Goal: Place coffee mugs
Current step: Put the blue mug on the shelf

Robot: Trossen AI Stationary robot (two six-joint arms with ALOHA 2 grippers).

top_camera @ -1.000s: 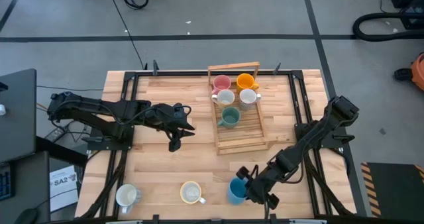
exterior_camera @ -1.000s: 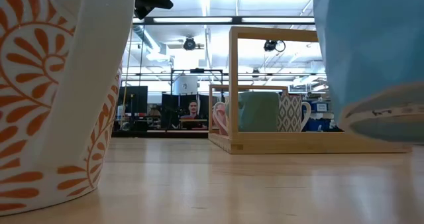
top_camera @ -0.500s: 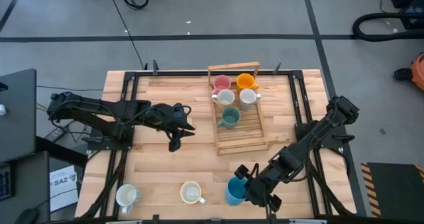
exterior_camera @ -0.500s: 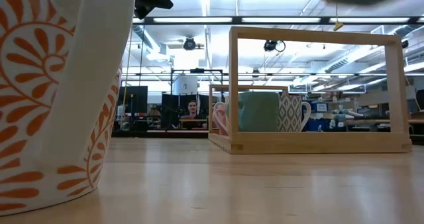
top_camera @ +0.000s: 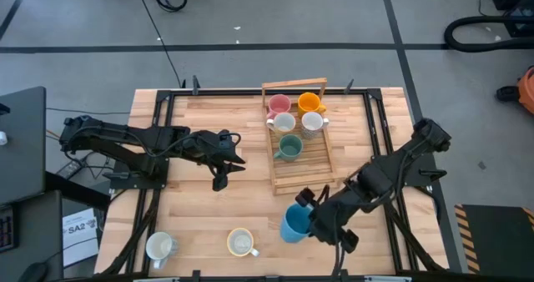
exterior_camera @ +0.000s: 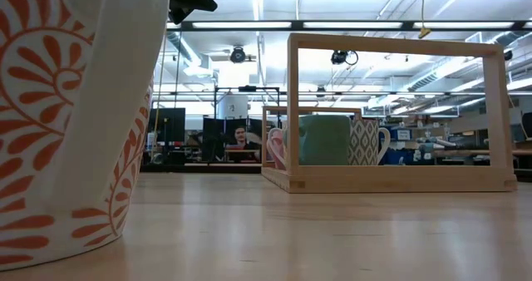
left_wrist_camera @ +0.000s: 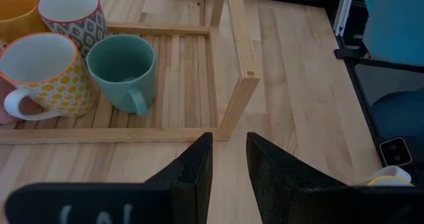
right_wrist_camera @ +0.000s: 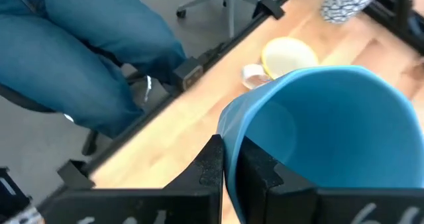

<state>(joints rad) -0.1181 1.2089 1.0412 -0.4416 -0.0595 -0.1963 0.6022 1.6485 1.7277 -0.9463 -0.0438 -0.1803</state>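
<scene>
Fingers [right_wrist_camera: 213,159] of right gripper [right_wrist_camera: 226,163] pinch blue mug [right_wrist_camera: 318,138] rim, handle hidden; left gripper [left_wrist_camera: 228,159] narrowly parted, empty

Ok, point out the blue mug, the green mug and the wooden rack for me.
blue mug [top_camera: 294,224]: high view, on its outer wall.
green mug [left_wrist_camera: 123,66]: left wrist view, on its inside.
wooden rack [top_camera: 305,173]: high view, on the bare slats nearest the blue mug.
</scene>
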